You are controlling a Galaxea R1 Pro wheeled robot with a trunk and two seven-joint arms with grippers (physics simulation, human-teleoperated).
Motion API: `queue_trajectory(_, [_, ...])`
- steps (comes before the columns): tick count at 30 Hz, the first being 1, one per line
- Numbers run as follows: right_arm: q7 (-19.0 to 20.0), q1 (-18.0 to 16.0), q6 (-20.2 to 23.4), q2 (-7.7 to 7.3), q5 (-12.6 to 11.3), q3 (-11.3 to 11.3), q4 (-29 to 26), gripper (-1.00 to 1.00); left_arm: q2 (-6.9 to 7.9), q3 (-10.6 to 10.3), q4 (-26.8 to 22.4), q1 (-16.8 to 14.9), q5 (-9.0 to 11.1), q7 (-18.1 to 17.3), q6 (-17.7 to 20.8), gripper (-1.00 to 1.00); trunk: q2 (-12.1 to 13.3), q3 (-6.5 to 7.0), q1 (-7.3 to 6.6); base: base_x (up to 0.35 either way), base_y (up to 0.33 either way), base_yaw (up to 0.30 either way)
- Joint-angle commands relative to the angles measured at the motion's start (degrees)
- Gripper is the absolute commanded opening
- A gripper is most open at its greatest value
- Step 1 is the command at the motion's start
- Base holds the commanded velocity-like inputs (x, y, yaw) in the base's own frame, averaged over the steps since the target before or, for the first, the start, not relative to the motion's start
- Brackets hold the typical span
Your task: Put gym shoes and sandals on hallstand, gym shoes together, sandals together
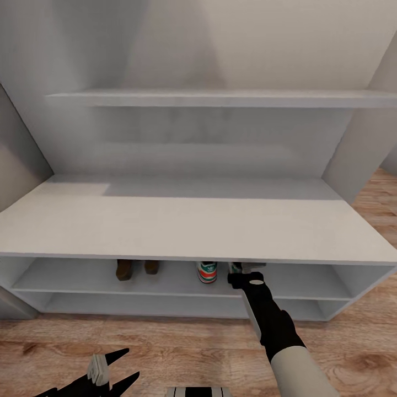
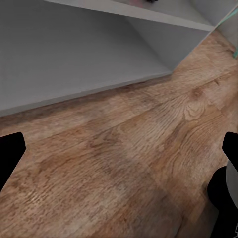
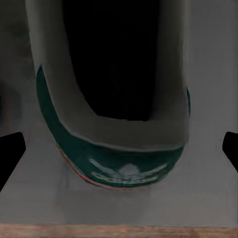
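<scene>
We saw the right gripper at lower centre, fingers spread beside the second gym shoe on the hallstand shelf — heel toward the fingers, its long axis running inward.

On hallstand upper shelf: 2 sandals left of centre, gym shoe just right, 2nd shoe beside it at front edge.

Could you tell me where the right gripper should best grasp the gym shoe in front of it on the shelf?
Probably the heel collar of the gym shoe, approached from the open front of the rack. The heel faces outward and the mouth opens upward, so one finger could go inside, one behind the heel.
</scene>
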Motion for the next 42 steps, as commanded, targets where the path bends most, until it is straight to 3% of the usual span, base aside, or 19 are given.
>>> queue_trajectory(1, [-0.07, -0.02, 0.42, 0.00, 0.46, 0.09, -0.06, 1.00, -0.01, 0.10, 0.03, -0.03, 0.02, -0.20, -0.29, 1.00, -0.02, -0.05, -0.01, -0.006, 0.000, 0.000])
queue_trajectory(42, [-0.07, -0.02, 0.42, 0.00, 0.55, 0.11, 0.18, 1.00, -0.01, 0.30, 0.01, -0.03, 0.31, -0.22, -0.32, 1.00, -0.02, -0.05, -0.01, -0.295, 0.000, 0.000])
